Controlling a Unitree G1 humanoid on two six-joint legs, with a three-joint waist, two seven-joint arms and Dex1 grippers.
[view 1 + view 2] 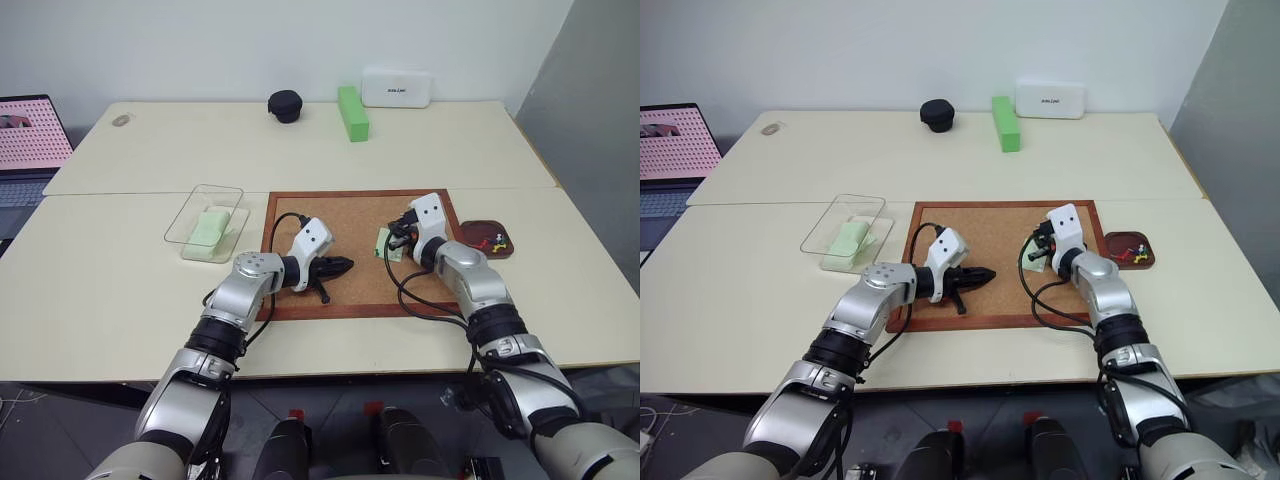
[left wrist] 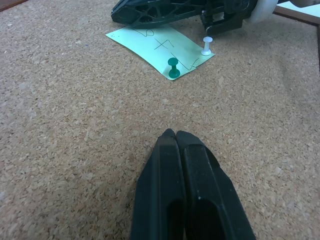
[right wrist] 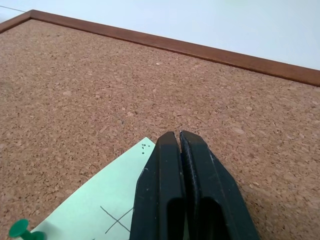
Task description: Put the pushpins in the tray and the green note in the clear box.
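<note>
Green note (image 2: 161, 52) lies under the closed right end effector (image 3: 178, 136).

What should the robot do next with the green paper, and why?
Probably pull out a pin first. The green note is still stuck to the cork board by a green pin and a white pin. The right gripper is shut over the note, so it should likely open and grab one.
</note>
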